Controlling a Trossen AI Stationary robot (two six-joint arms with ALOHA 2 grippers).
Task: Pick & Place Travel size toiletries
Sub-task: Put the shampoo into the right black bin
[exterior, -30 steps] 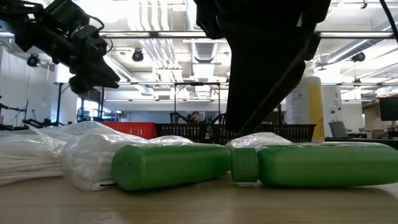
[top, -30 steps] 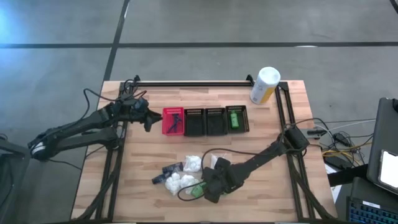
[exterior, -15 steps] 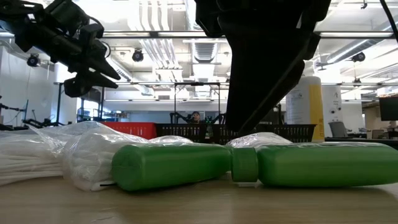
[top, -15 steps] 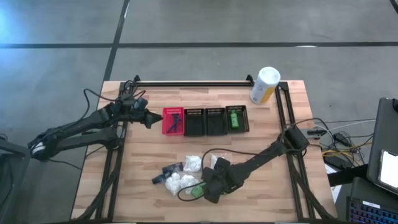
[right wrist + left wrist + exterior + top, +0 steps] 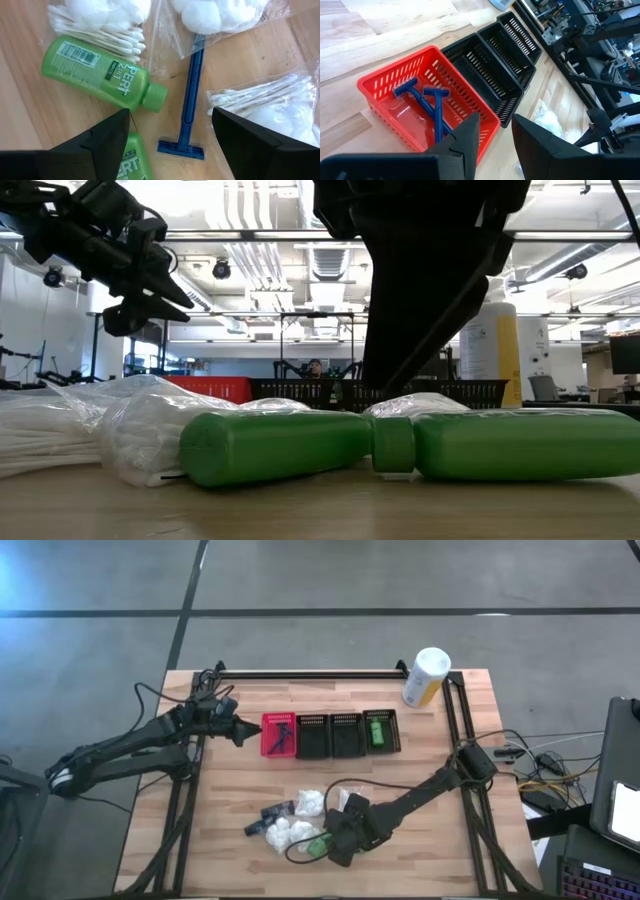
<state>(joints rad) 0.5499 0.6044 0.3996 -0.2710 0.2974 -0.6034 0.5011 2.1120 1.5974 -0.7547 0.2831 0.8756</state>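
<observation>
The toiletries lie in a heap near the table's front edge: two green bottles (image 5: 100,70) (image 5: 132,161) on their sides, a blue razor (image 5: 187,115), and clear bags of cotton swabs (image 5: 102,25) and cotton balls (image 5: 215,12). My right gripper (image 5: 171,115) hangs open just above this heap (image 5: 300,825), one finger on each side of the razor and the bottles' caps, touching nothing. My left gripper (image 5: 496,125) hovers open and empty beside the left end of the red basket (image 5: 279,734), which holds two blue razors (image 5: 427,100).
Three black baskets (image 5: 347,734) stand in a row to the right of the red one; the rightmost holds a green bottle (image 5: 376,730). A white-and-yellow canister (image 5: 425,677) stands at the far right. Dark frame rails run along the table's sides and back.
My left gripper has rolled about its own axis while staying in place beside the red basket. The heap and my right arm have kept their places.
</observation>
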